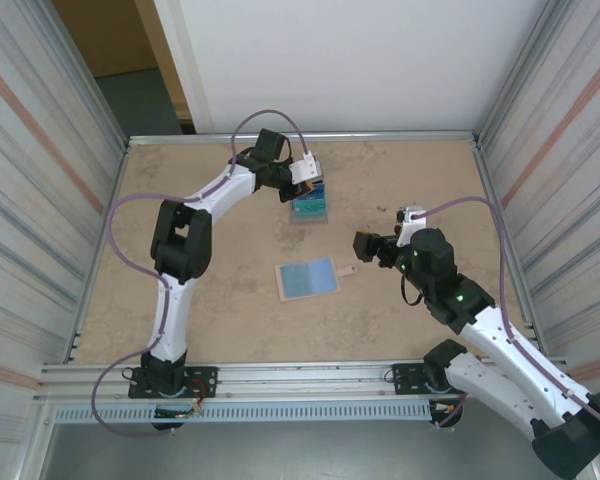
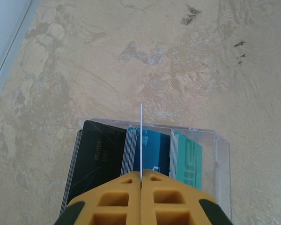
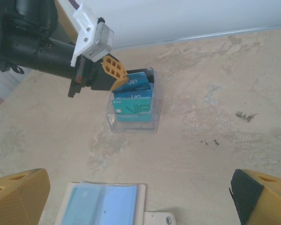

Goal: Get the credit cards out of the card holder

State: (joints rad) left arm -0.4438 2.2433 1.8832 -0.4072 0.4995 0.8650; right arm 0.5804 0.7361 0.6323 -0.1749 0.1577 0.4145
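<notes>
Currently: left jaws pressed together on a credit card (image 2: 141, 136), seen edge-on as a thin pale line, so its face colour can't be told. They sit directly above a clear tray (image 2: 222, 159) at the far middle of the tabletop (image 1: 210, 300). Standing in the tray are stacks of cards: black (image 2: 96, 159), blue (image 2: 157, 150) and teal (image 2: 189, 161).

Right jaws are spread wide with nothing between them (hanging just right of centre). They are near the card holder (image 1: 308, 279) but apart from it.

The holder lies open and flat mid-table, pale blue inside facing up, with its tan tab (image 1: 347, 270) pointing toward the right arm. Whether a card sits in its pockets is hard to tell, possibly one.
</notes>
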